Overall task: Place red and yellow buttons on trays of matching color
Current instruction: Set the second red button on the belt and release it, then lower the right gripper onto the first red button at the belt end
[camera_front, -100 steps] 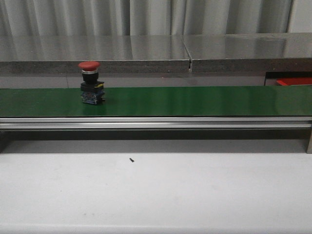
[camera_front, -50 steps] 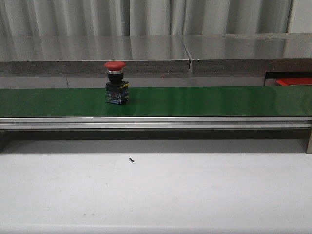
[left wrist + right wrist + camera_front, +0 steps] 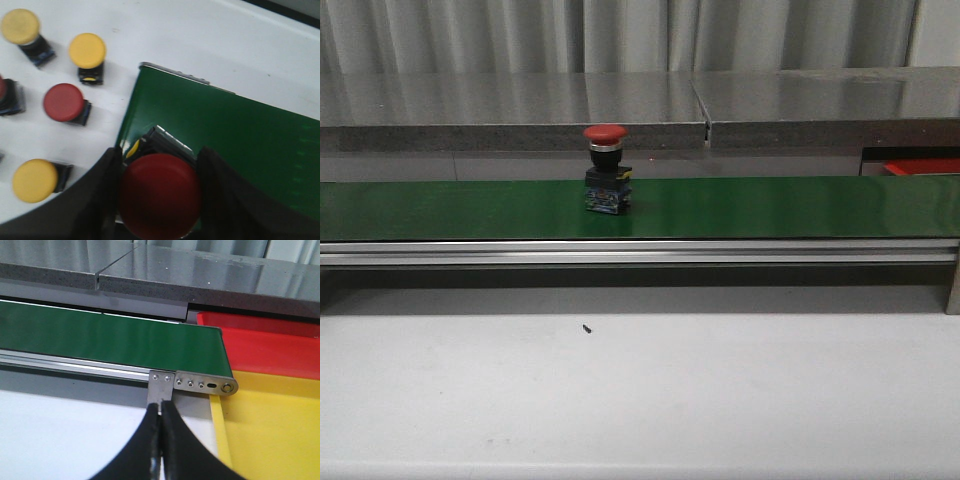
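Button on belt: you had one red button (image 3: 606, 168) standing upright, cap up, on the green conveyor belt (image 3: 770, 207), a little left of the belt's middle in the front view
Direction to the trays: the red tray (image 3: 265, 344) and yellow tray (image 3: 272, 420) sat past the belt's right-hand end, so the button lay well apart from them, with most of the belt between
Long axis: the belt ran left to right across your view; the button's own axis was vertical
Nearer arm: your right gripper (image 3: 161, 440) hung just before the belt's end bracket and beside the yellow tray, so I judged it the arm placed to take the button on arrival; the button was far from it
Right gripper state: its two fingers were pressed together, with nothing between them
Left gripper state: your left gripper (image 3: 159, 195) was clamped on a second red button (image 3: 160, 192), held over the belt's left end
Supply: loose yellow buttons (image 3: 87, 50) and another red one lay on the white table (image 3: 210, 45) beside that end
Change from earlier: across the earlier front pictures the button on the belt had travelled steadily rightward, from well left toward the middle, staying upright; nothing else in that view had shifted
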`<state>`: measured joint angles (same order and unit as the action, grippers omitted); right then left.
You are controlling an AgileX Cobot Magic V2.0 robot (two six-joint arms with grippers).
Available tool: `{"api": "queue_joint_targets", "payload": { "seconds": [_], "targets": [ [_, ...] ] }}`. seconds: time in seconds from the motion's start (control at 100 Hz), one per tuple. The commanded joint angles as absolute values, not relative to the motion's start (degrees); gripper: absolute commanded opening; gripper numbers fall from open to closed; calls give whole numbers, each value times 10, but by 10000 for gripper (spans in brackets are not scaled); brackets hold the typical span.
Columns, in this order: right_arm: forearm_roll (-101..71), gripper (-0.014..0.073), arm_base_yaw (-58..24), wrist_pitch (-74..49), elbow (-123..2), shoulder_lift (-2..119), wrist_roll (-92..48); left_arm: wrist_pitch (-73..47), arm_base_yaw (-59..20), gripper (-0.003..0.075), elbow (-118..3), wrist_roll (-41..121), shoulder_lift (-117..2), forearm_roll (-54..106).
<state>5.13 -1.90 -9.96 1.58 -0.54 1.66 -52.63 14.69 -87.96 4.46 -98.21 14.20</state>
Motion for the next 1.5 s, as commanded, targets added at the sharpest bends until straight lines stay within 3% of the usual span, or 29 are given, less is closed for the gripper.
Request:
{"api": "queue_joint_targets", "payload": {
  "seconds": [0.0, 0.2, 0.28, 0.35, 0.47, 0.54, 0.66, 0.87, 1.07, 1.17, 1.31, 1.49],
  "targets": [
    [55, -66, -17, -55, 15, -13, 15, -506, 117, -19, -910, 47, -991, 151],
    [55, -66, -17, -55, 15, -13, 15, -510, 89, -11, -922, 47, -1042, 151],
    [55, -66, -17, -54, 15, -13, 15, -509, 83, 57, -922, 52, -1045, 151],
    [55, -66, -17, -48, 15, -13, 15, -517, 79, 198, -932, 67, -1045, 152],
    [55, -66, -17, -21, 15, -13, 15, -530, 70, 588, -963, 71, -1044, 153],
    [55, -66, -17, -4, 15, -13, 15, -539, 64, 725, -983, 72, -1039, 152],
    [53, -66, -17, 13, 10, -12, 15, -557, 53, 638, -1006, 73, -1026, 152],
    [40, -66, -17, -60, -71, 8, 15, -560, 42, 638, -1005, 81, -974, 148],
    [34, -66, -17, -190, -212, 184, 15, -505, 25, 636, -938, 111, -863, 148],
    [34, -66, -17, -224, -301, 296, 15, -452, 9, 596, -854, 113, -788, 149],
    [34, -66, -17, -229, -403, 434, 15, -352, -14, 468, -697, 113, -669, 149],
    [32, -66, -17, -240, -491, 561, 15, -263, -26, 165, -511, 113, -536, 152]
  ]
}}
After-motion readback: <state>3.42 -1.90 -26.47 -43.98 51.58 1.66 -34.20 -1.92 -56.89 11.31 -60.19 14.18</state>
